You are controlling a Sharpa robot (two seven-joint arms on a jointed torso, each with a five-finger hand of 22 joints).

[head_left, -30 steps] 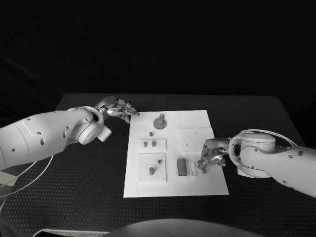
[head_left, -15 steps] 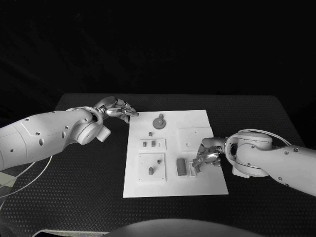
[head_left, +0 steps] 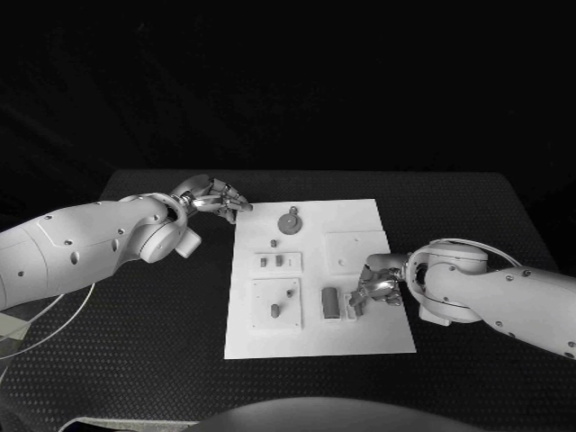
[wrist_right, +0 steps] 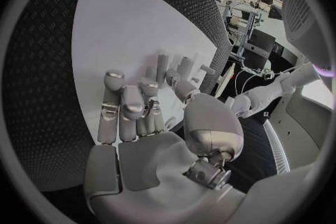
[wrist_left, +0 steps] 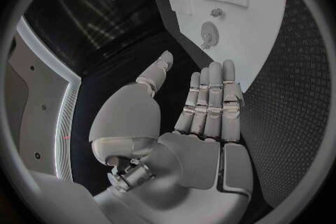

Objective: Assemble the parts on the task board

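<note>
White task board (head_left: 366,337) lies under right hand (head_left: 373,292), whose curled fingers (wrist_right: 122,102) hold a small grey part.

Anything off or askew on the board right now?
Nothing stands out. The white board lies flat and square on the table, with the small parts sitting on it in order. The right robot hand is at the board's near right side; the left robot hand hangs open off its far left corner.

Your right hand (head_left: 373,290) has slid leftward over the board (head_left: 317,346), closing in on the upright part (head_left: 331,303) near its front edge, fingers now just beside it.
</note>
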